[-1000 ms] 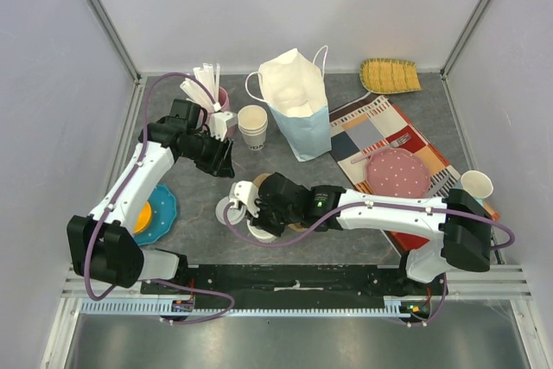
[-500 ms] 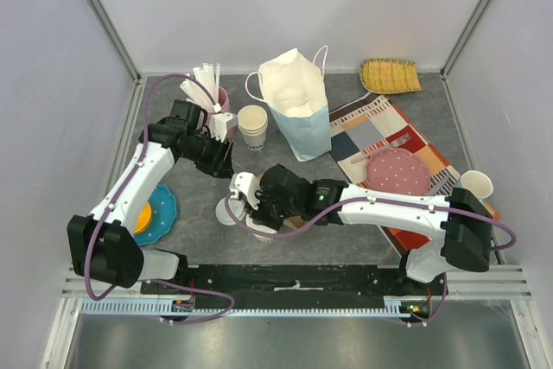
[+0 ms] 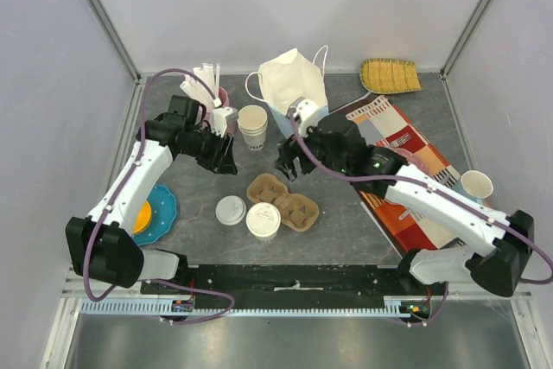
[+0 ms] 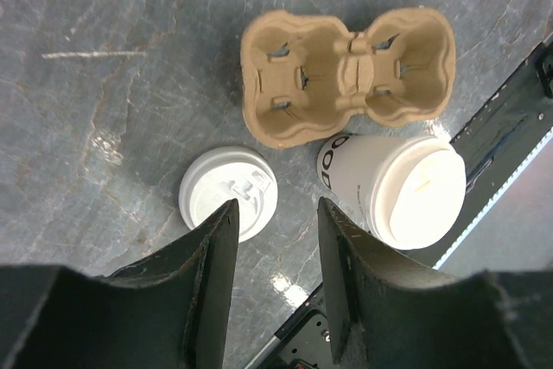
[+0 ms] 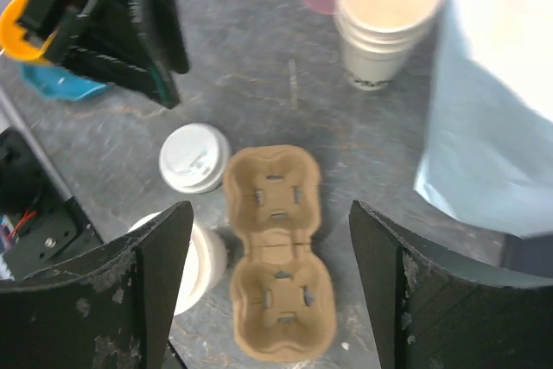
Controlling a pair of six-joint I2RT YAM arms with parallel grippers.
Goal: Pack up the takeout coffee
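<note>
Lidded white paper coffee cup (image 3: 263, 220) upright on grey tabletop (image 3: 346, 226), just beside brown pulp cup carrier (image 3: 283, 200)
Left hand (image 4: 278, 206) and right hand (image 5: 270, 213) both apart, empty

We see a grey, stone-veined table (image 3: 194, 198) spreading beneath the left gripper (image 3: 227, 162) and the right gripper (image 3: 288, 168). Beyond both rises a plain pale back wall (image 3: 285, 6); a left wall (image 3: 52, 84) stands outward of the left gripper, a right wall (image 3: 518, 66) outward of the right one, with slanting metal corner posts (image 3: 102, 15) between the walls. Behind the grippers, at the table's near edge, runs a black rail (image 3: 346, 281). Light is soft and even, with a small glare (image 4: 281, 281) on the stone under the left gripper
</note>
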